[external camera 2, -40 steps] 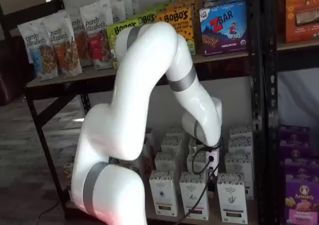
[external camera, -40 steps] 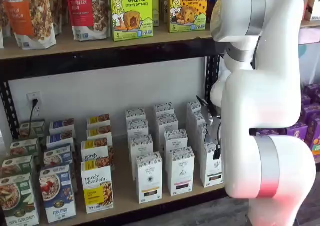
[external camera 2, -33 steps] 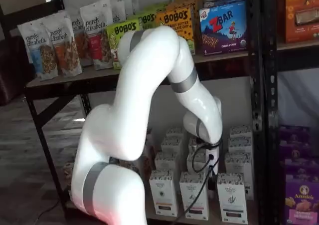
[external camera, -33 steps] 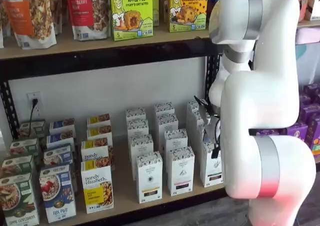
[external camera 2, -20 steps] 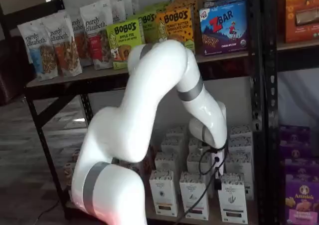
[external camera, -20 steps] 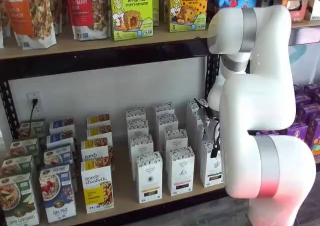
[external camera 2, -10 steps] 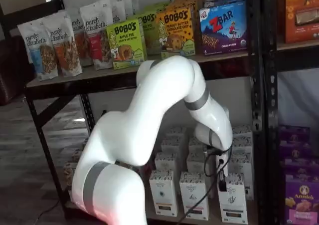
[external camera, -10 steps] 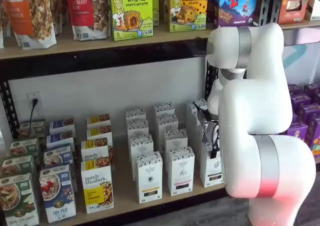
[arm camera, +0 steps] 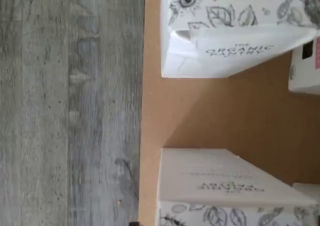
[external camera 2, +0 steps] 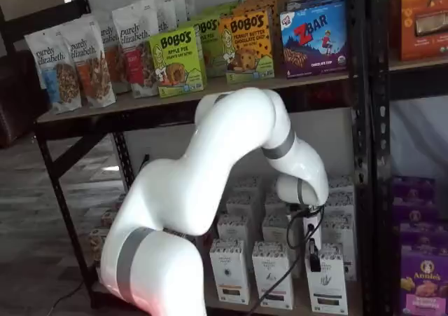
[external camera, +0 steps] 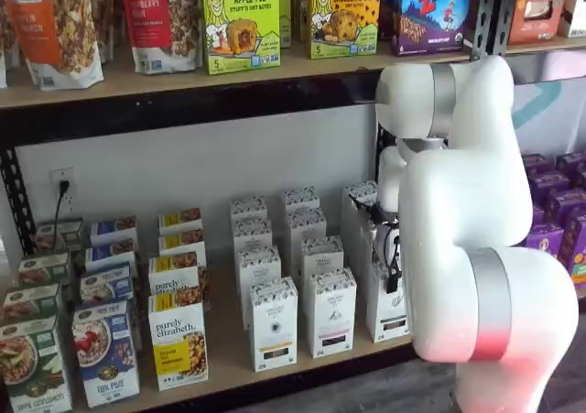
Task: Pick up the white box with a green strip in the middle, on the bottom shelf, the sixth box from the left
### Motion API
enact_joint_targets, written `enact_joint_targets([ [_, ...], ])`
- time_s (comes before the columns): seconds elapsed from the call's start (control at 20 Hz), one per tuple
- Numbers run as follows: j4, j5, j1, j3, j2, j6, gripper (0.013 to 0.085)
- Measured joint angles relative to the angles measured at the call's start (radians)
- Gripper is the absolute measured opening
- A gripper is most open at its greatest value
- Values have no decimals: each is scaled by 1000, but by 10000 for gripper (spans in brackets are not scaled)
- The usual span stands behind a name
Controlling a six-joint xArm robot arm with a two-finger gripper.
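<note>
The white box (external camera: 389, 310) stands at the front of the rightmost column of white cartons on the bottom shelf (external camera: 229, 358). It also shows in a shelf view (external camera 2: 326, 284). My gripper (external camera 2: 314, 257) hangs low over this box's top, its white body under the wrist and a dark fingertip side-on. I cannot tell whether it is open. In a shelf view the arm (external camera: 476, 248) hides most of it. The wrist view shows two speckled white cartons (arm camera: 235, 40) (arm camera: 225, 186) with a gap of tan board (arm camera: 240, 116) between them. I cannot tell which one is the task's box.
Two more columns of like white cartons (external camera: 273, 323) (external camera: 330, 310) stand left of the box. Purely elizabeth boxes (external camera: 179, 340) and cereal boxes (external camera: 105, 349) lie further left. A black rack post (external camera 2: 374, 190) stands just right. Bobo's boxes (external camera: 240, 19) sit on the upper board. Grey floor (arm camera: 70, 105) lies beyond the shelf edge.
The arm's elbow has dropped and swung right, uncovering the Bobo's and Z Bar boxes above. The wrist and gripper have come down toward the rightmost column of white cartons.
</note>
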Motion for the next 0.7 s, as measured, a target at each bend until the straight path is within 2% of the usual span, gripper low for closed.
enact_joint_targets([
  [0.2,-56,2,3,-1,5,52,850],
  [0.25,-65,-1,3,2,5,60,810],
  [0.4,-65,-2,2,6,3,58,730],
  [0.5,-64,2,1,8,0,56,730],
  [0.55,-63,2,0,10,-2,55,690],
  [0.7,-80,-5,-1,17,-5,69,690],
])
